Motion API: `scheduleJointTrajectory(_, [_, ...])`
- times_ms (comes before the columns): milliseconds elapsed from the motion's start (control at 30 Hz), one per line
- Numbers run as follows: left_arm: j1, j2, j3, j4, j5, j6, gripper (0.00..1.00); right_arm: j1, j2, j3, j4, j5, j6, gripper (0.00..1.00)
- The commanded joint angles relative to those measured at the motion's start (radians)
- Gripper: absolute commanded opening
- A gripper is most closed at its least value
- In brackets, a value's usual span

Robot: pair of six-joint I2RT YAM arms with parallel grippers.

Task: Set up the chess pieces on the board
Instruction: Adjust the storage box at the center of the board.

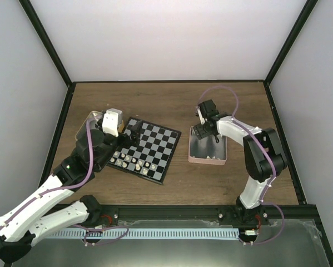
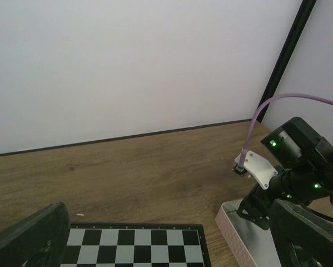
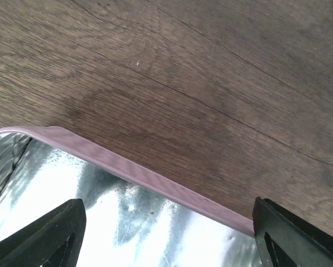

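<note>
A cluster of cream chess pieces (image 1: 134, 162) was seen on the near rows of the board (image 1: 158, 140), which lay on the tabletop (image 1: 172, 105) left of centre. The left tool (image 1: 131, 127) was held over the board's far left corner, its fingers spread with nothing between them. The right tool (image 1: 202, 132) was poised over the far rim of the pink-edged tin (image 1: 208, 161), likewise spread and empty. The next piece was judged best taken by lowering well inside that rim, so that neither finger would catch it.
</note>
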Motion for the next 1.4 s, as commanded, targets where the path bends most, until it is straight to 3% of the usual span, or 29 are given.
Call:
scheduleJointTrajectory(0, [0.003,0.0,-0.001,0.013,0.011,0.011,1.0,-0.006,0.045,0.041,-0.018,-0.047,-0.02,0.82])
scheduleJointTrajectory(167, [0.003,0.0,-0.003,0.013,0.01,0.008,1.0,-0.006,0.074,0.062,-0.05,0.0,0.018,0.71])
scheduleJointTrajectory(300, [0.003,0.0,-0.005,0.017,0.008,0.01,1.0,-0.006,0.055,0.068,-0.081,0.042,0.094,0.53])
scheduleJointTrajectory(500, [0.003,0.0,-0.006,0.009,0.008,0.01,1.0,-0.006,0.016,0.056,-0.145,0.058,0.246,0.35])
scheduleJointTrajectory(767, [0.003,0.0,-0.022,0.005,0.012,-0.008,1.0,-0.018,-0.015,-0.003,-0.24,0.093,0.49,0.3])
scheduleJointTrajectory(967, [0.003,0.0,-0.032,0.007,0.026,-0.023,1.0,-0.025,-0.086,-0.102,-0.24,0.067,0.672,0.16])
scheduleJointTrajectory(1367, [0.002,0.0,-0.049,0.013,0.041,-0.05,1.0,-0.053,-0.274,-0.292,-0.166,-0.05,0.971,0.16])
